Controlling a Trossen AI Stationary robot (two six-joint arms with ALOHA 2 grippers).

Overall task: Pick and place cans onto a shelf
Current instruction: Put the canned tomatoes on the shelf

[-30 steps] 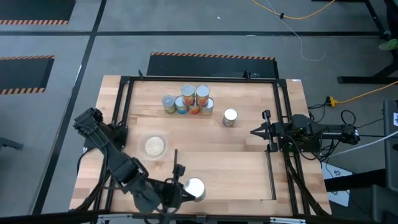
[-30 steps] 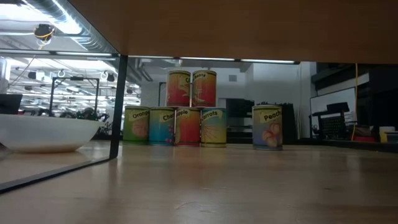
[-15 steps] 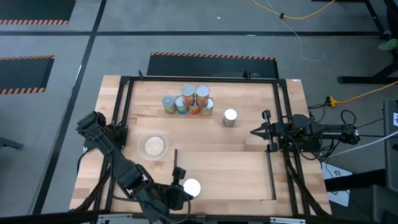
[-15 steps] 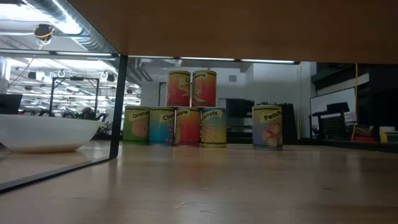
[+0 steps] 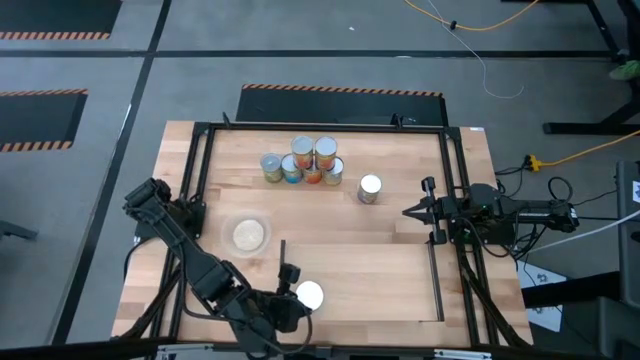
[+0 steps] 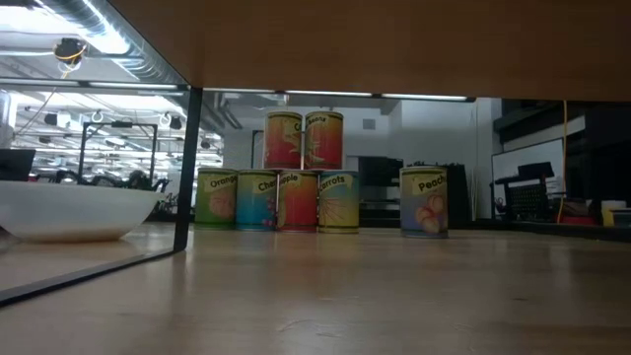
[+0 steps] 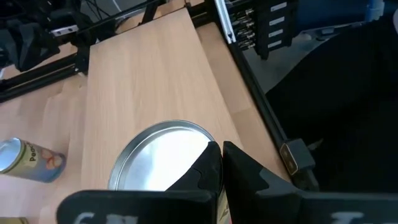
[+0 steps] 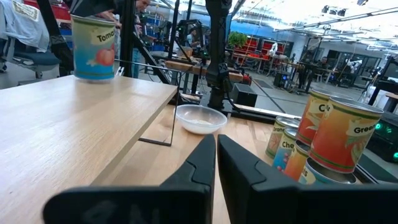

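Now I see my left gripper [image 5: 288,312] closed empty, fingertips just over the rim of a can [image 5: 309,296] on the shelf [image 5: 380,280]; my right gripper [image 5: 409,211] waits closed, the other cans [image 5: 303,160] clustered well ahead of it

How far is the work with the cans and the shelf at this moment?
Done: one can stands upright on the shelf. In hand: nothing. The left end effector is shut just beside that can's top, and the right end effector waits shut near the shelf's right end. Left: a stack of six cans and a single can, both on the table.
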